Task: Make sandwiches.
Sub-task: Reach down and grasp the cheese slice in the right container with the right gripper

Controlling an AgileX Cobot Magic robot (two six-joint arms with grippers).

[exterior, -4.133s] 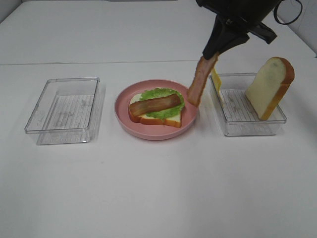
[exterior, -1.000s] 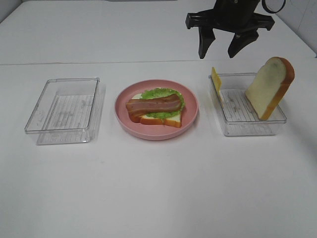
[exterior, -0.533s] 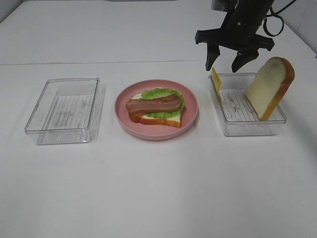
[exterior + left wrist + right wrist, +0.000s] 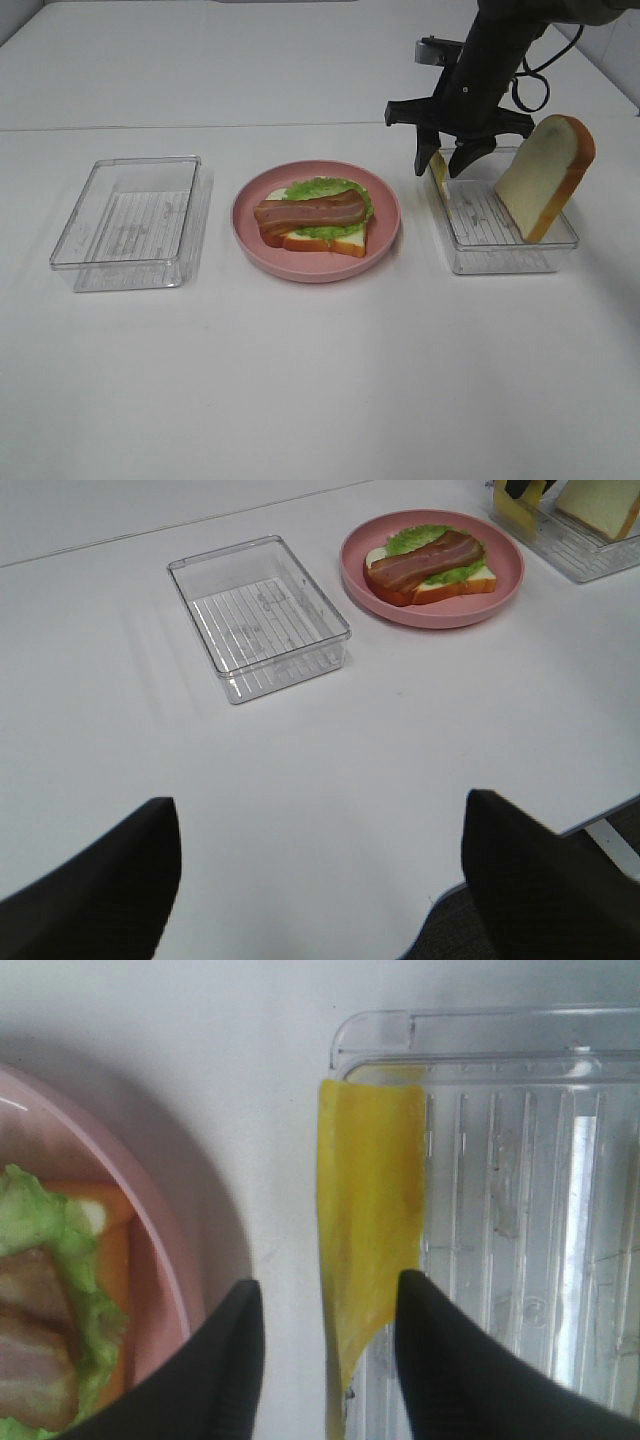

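Observation:
An open-faced sandwich point(image 4: 310, 220) lies on the round pink plate point(image 4: 385, 240): a bread slice, green lettuce and brown bacon strips on top. A yellow cheese square point(image 4: 437, 166) stands on edge against the near-plate wall of the right clear tray point(image 4: 500, 255). My right gripper point(image 4: 440, 170) reaches down over that wall with a finger on each side of the cheese point(image 4: 370, 1210); the jaws are still apart, with a gap at one finger. A bread slice point(image 4: 545, 175) leans in the same tray. My left gripper point(image 4: 320, 810) is open and holds nothing.
An empty clear tray point(image 4: 130, 220) sits left of the plate. The white table runs to a front edge seen in the left wrist view. The right arm's cable hangs near the leaning bread.
The right gripper has come down from above the table to the right tray's wall, straddling the cheese, and its jaws have narrowed. Earlier it laid a second bacon strip on the sandwich.

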